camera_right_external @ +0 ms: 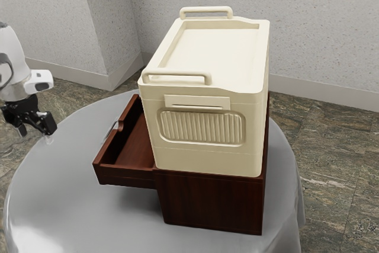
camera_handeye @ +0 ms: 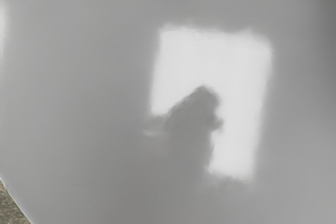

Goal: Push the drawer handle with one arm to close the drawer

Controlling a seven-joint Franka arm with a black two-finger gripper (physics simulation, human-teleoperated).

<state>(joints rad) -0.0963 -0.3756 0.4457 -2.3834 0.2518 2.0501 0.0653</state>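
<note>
Black, its two fingers [camera_right_external: 47, 124] apart, the end effector [camera_right_external: 35, 129] hangs by the grey counter's [camera_right_external: 65, 164] rim. Facing it, well apart, is the metal handle [camera_right_external: 111, 129] of the open wooden drawer [camera_right_external: 124, 175]; beyond, a cream lidded container [camera_right_external: 207, 158] sits on the dark cabinet [camera_right_external: 210, 202].

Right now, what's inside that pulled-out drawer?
In the part of the drawer that sticks out, I see only bare reddish-brown floor and walls. The rest is hidden by the cream box and the cabinet beneath it, so I can't tell there.
</note>
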